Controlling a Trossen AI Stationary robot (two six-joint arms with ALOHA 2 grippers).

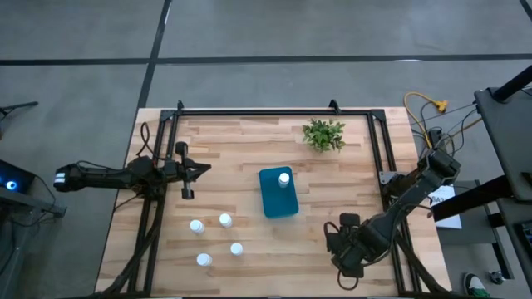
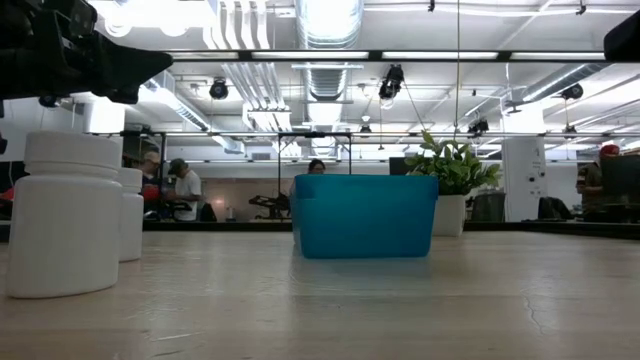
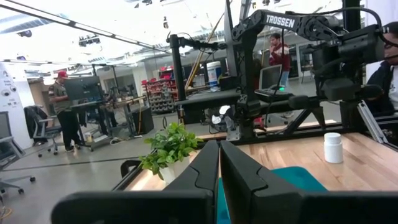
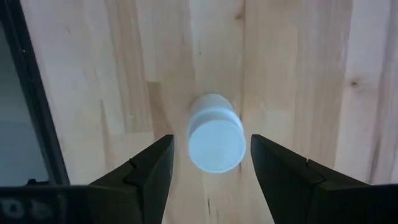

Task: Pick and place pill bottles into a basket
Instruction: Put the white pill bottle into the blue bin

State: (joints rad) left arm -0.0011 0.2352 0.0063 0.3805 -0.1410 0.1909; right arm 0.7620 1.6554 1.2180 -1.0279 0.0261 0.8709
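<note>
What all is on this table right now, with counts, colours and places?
pill bottles: six, white; four grouped on the left arm's side of the table, one standing in the basket, one upright on the wood under the right arm.
basket: one, teal-blue, near the middle of the table.
plant: one, green, beyond the basket near the far edge.
table: one, light wood with a dark frame.
people: several, in the room beyond the table.
left end effector: shut, holding nothing, over the table's left side, pointing toward the basket.
right end effector: open, fingers on either side of the lone bottle, not touching it.
</note>
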